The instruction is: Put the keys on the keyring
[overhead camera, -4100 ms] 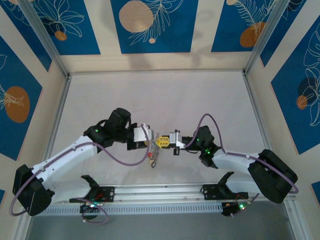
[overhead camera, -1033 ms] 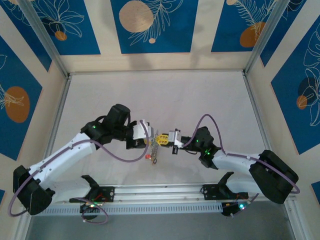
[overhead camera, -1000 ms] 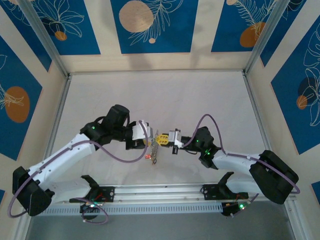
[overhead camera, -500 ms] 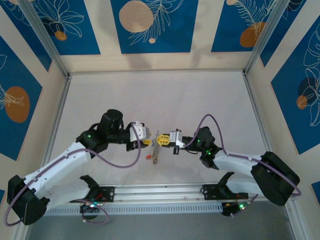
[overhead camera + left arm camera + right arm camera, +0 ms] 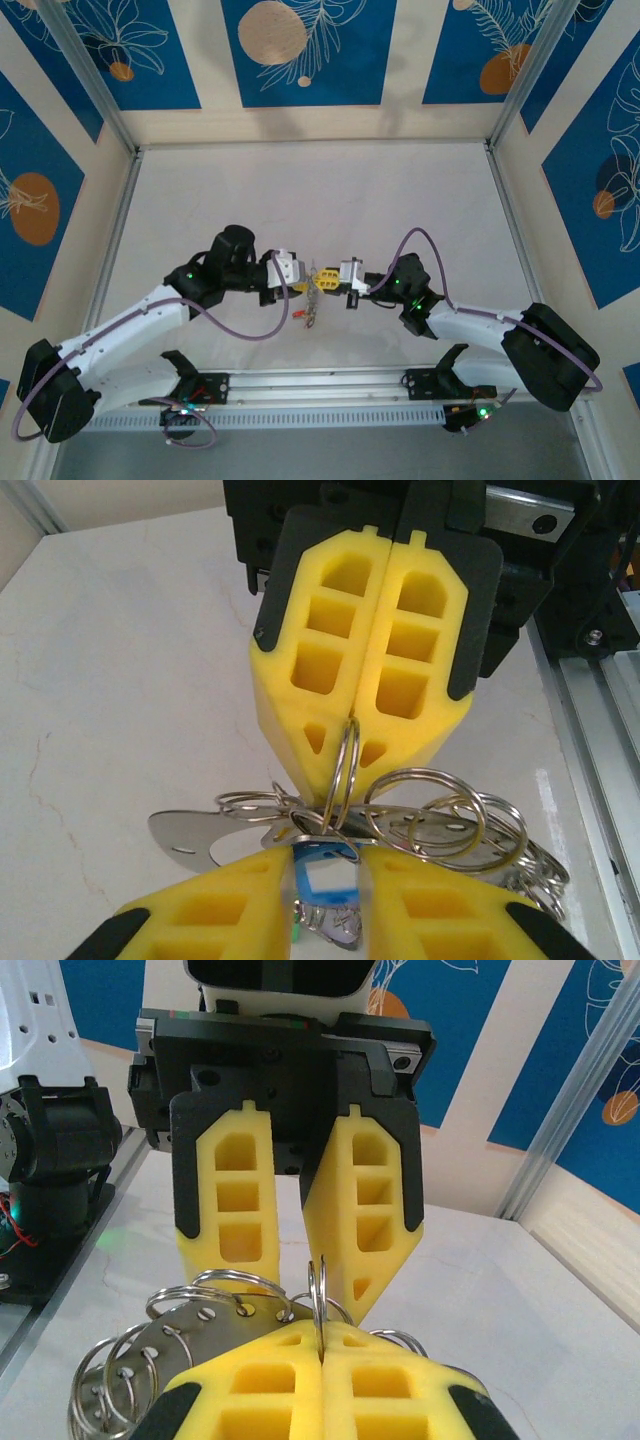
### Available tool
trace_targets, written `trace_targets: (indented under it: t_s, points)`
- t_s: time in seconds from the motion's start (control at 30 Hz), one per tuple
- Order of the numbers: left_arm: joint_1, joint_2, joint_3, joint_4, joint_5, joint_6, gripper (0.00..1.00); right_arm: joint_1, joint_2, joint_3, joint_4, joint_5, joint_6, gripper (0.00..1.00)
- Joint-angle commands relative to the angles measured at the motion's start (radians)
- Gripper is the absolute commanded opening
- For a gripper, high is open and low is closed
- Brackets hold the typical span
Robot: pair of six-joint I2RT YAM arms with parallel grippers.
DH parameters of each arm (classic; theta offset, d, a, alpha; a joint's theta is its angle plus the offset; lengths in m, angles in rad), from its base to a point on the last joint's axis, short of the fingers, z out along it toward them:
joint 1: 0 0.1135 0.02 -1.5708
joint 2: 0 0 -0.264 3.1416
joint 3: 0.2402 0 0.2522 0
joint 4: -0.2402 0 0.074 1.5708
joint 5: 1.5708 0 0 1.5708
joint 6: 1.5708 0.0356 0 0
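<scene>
One thin grey keyring (image 5: 318, 1295) clamped in right tool (image 5: 320, 1338), left tool (image 5: 325, 858) part-open near blue-tagged key (image 5: 327, 882)

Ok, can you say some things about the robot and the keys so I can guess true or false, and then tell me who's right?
1. The right gripper is shut on the keyring. True.
2. The left gripper is squeezed tight with nothing in it. False: its fingers stand apart, and a blue-tagged key hangs near them.
3. The two grippers are at opposite ends of the table. False: they meet tip to tip near its middle.
4. Both grippers have yellow fingers. True.
</scene>
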Motion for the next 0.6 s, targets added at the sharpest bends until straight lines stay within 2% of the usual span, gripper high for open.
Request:
trace_targets:
  t_s: [0.0, 0.17, 0.3, 0.43, 0.57]
  points:
    - [-0.017, 0.005, 0.002, 0.041, 0.005, -0.029, 0.23, 0.007, -0.019, 0.024, 0.04, 0.016, 0.003, 0.0]
    - [-0.032, -0.006, -0.009, 0.075, -0.013, -0.046, 0.23, 0.015, -0.019, 0.023, 0.031, 0.028, -0.005, 0.0]
    - [-0.043, 0.002, -0.024, 0.084, -0.024, -0.059, 0.27, 0.016, -0.028, 0.018, 0.035, 0.042, -0.008, 0.0]
    - [-0.045, -0.03, -0.092, 0.133, -0.057, -0.1, 0.32, 0.014, -0.047, 0.01, 0.032, 0.024, -0.021, 0.0]
    - [-0.043, -0.089, -0.146, 0.138, -0.114, -0.117, 0.4, -0.007, -0.065, -0.001, 0.03, -0.018, -0.028, 0.0]
